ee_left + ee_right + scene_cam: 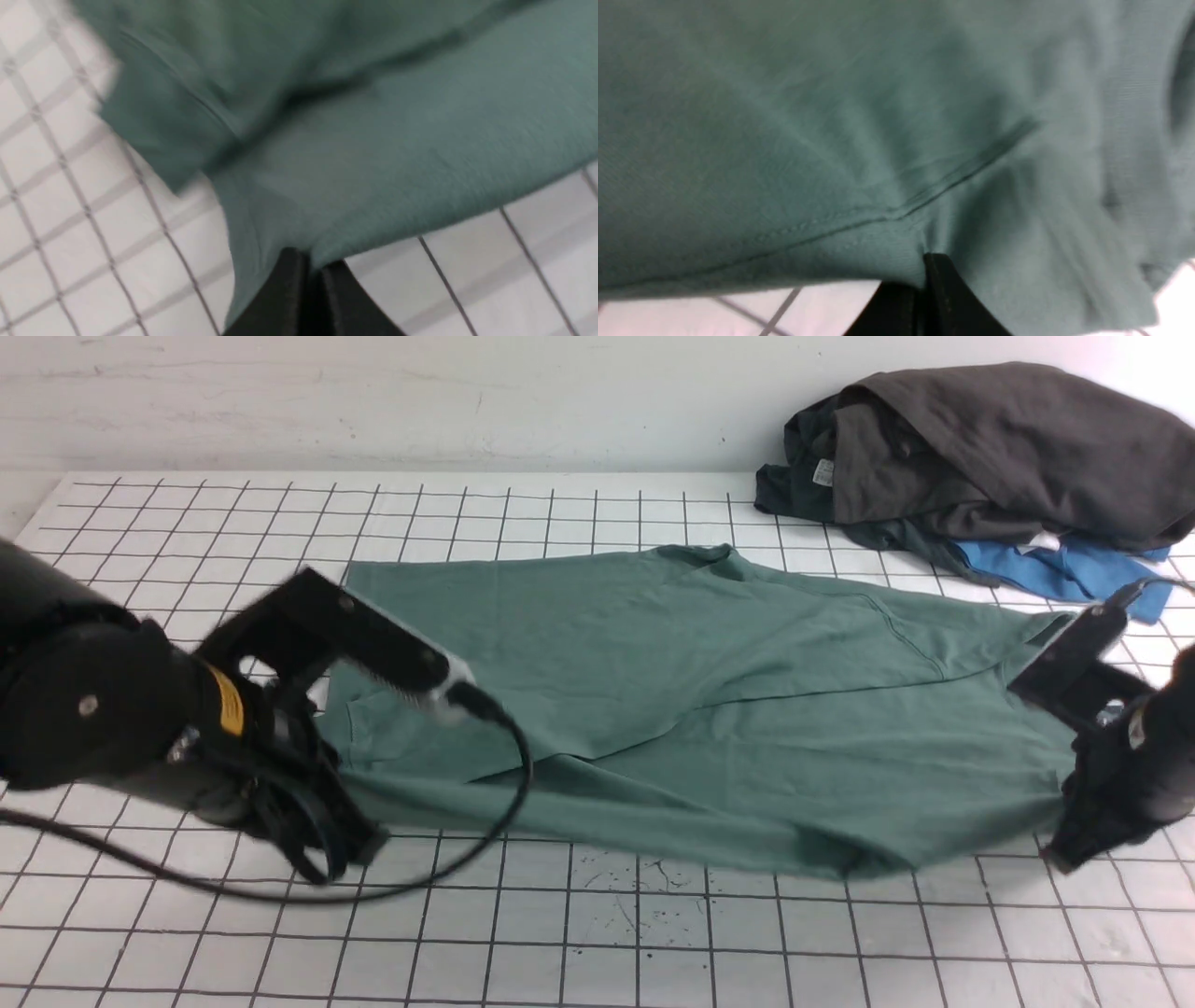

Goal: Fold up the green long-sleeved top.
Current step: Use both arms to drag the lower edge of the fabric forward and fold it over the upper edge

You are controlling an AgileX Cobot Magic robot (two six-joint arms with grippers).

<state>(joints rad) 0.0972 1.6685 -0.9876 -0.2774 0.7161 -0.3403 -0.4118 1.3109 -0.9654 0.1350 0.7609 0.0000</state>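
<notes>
Found bare gridded tabletop [597,952] nearest the camera, flecked with dark specks at lower centre. Just beyond, at lower left of the front view, found the left arm [93,719] held almost level, wrist bent downward, a black cable [504,803] looping off it over the grid. Saw the left gripper [341,854] raised above the table, jaws closed tight. Confirmed from the left wrist view, though blurred: black fingers [289,289] pressed together on a pinch of green cloth at the garment's edge. At lower right, found the right arm [1134,765] reaching in from the frame edge, wrist tipped down. Saw the right gripper [1064,849] likewise clamped shut, with fingers [943,289] nipping cloth just below a stitched seam.

Found the green long-sleeved top [709,709] spread across mid-frame with its near edge strung between the two grippers. Judged its long axis to run left to right, hem end at left and ribbed neck end at right. Noted an upper layer folded over, its edge crossing diagonally.

Farther back, at upper right, saw a heap of dark grey garments [1008,448] over a bright blue garment [1055,569], well apart from the top, with a white wall [373,401] behind.
</notes>
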